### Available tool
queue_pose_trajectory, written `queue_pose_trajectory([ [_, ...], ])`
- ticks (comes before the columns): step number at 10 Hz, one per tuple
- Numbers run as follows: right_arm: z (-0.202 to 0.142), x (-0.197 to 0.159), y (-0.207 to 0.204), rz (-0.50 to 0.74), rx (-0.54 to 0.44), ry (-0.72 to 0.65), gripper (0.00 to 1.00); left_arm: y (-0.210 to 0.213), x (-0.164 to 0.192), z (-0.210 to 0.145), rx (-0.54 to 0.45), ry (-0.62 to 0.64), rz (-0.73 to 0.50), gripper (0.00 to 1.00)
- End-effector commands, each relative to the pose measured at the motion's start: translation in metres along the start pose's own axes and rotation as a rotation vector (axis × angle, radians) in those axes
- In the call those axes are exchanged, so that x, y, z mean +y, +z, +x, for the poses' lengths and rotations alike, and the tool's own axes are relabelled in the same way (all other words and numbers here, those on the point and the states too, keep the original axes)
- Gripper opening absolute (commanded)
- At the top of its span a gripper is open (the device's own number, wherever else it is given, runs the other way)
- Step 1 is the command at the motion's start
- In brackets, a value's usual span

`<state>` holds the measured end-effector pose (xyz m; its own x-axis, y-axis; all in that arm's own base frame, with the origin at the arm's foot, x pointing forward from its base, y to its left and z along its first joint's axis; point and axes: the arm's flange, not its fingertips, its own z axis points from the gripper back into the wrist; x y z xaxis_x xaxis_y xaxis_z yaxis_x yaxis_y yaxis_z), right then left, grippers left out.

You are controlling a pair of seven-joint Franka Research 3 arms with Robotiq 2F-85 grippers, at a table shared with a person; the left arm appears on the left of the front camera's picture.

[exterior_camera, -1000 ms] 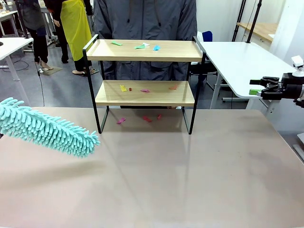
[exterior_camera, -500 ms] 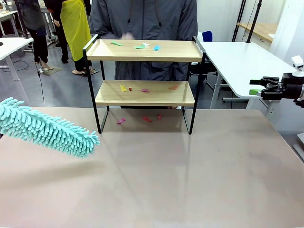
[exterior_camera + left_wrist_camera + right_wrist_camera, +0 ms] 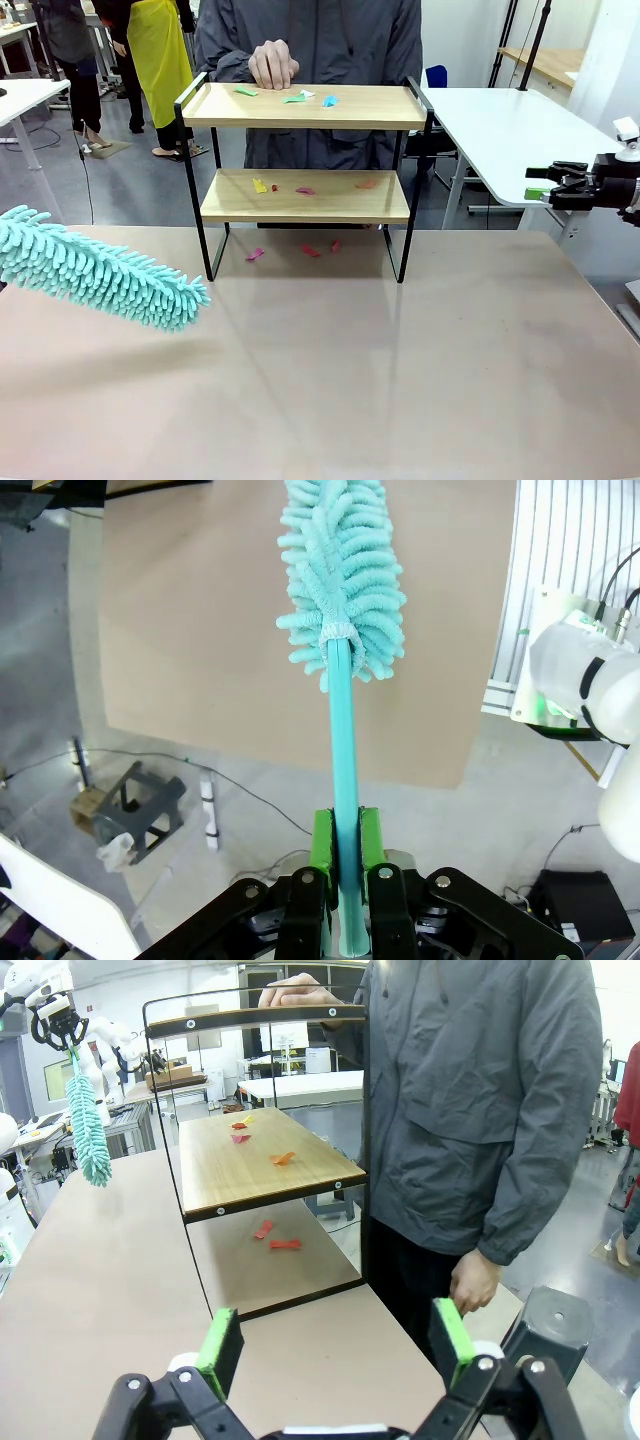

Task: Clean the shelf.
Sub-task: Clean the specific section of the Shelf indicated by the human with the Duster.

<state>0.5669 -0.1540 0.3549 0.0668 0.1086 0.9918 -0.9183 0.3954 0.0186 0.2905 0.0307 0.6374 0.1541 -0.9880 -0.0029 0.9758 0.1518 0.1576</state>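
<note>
While the left gripper (image 3: 341, 832) is clamping the teal duster's (image 3: 105, 270) handle over the table's (image 3: 400, 380) left side, the right gripper (image 3: 335, 1338) is hanging wide open at the right. Farther back, the shelf (image 3: 300, 207), littered with coloured scraps (image 3: 305, 190), is standing mid-table, and a person's hand (image 3: 272, 63) is hovering at its top board.

shelf (image 3: 300, 107): light wood boards, thin black frame
duster (image 3: 100, 270): turquoise head and handle
scraps (image 3: 295, 98): green, blue, white on top; yellow, pink, orange lower
table (image 3: 400, 380): plain beige
jacket (image 3: 340, 40): grey
left gripper (image 3: 345, 825): black, green pads
</note>
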Motion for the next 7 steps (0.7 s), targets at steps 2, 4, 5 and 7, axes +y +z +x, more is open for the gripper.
queue_pose_trajectory([
  [2, 0.0024, 0.0005, -0.0016, 0.002, -0.002, 0.004, 1.00, 0.0015, -0.0025, -0.0009, 0.000, -0.011, -0.002, 0.13],
  [4, 0.0024, 0.0005, -0.0016, 0.002, -0.002, 0.004, 1.00, 0.0015, -0.0025, -0.0009, 0.000, -0.011, -0.002, 0.13],
  [5, 0.0024, 0.0005, -0.0016, 0.002, -0.002, 0.004, 1.00, 0.0015, -0.0025, -0.0009, 0.000, -0.011, -0.002, 0.13],
  [7, 0.0024, 0.0005, -0.0016, 0.002, -0.002, 0.004, 1.00, 0.0015, -0.0025, -0.0009, 0.000, -0.011, -0.002, 0.13],
])
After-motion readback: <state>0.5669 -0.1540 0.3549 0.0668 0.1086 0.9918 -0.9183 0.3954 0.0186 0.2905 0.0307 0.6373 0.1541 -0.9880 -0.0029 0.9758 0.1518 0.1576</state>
